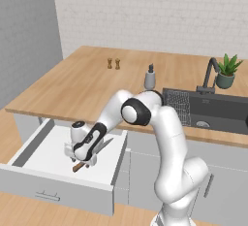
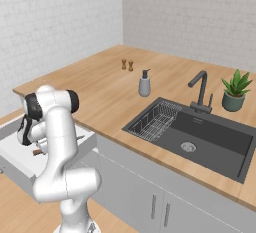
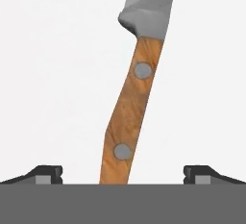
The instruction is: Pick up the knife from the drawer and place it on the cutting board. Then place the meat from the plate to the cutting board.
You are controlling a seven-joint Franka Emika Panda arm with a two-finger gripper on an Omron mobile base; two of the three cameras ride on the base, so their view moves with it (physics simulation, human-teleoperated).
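Claw [image 3: 123, 177] spread wide, its 2 tips straddling the knife [image 3: 129, 122] handle; lower squarely, then close mid-handle.

arm [image 1: 167, 137]: glossy white rounded links | joints: dark grey rings | base: broad white pedestal | gripper [image 1: 80, 158]: white hand, dark trim, two small dark fingertips [image 3: 48, 174]

A white brick wall [image 1: 155, 11] met a greyer brick wall [image 1: 26, 31] beside me. The wooden surface [image 1: 87, 87] ran over grey cabinets [image 2: 150, 197], with a dark sink [image 2: 210, 142], black faucet [image 2: 200, 89] and wood floor [image 1: 63, 215].
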